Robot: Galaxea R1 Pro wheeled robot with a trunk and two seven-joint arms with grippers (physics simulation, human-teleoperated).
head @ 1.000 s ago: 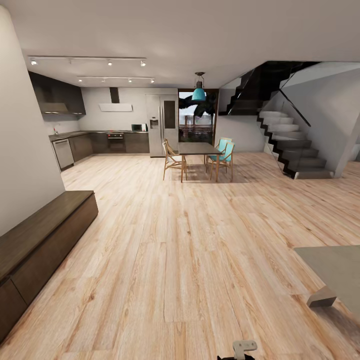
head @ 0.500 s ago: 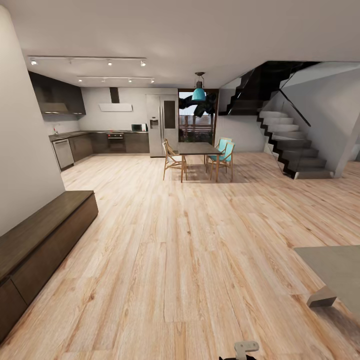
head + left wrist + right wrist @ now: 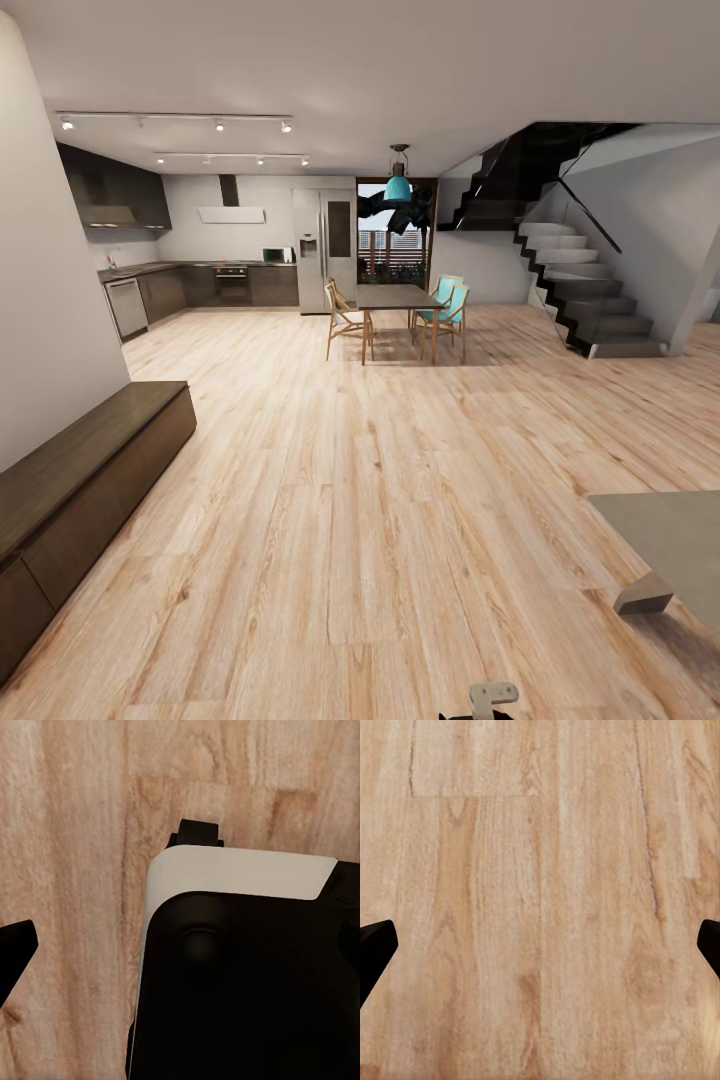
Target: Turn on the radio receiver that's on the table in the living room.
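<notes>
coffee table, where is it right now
In the head view a corner of the grey coffee table juts in at the lower right edge, on the wood floor, nearer than the staircase.

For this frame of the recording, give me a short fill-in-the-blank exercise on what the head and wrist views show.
1. The pendant lamp above the dining table is ____ in colour.
2. The staircase rises on the ____ side of the head view.
3. Both wrist views look down at a light ____ floor.
4. The right pincer has its fingertips at opposite edges of its wrist view, so it is ____.

Missing words: teal; right; wood; open
</notes>
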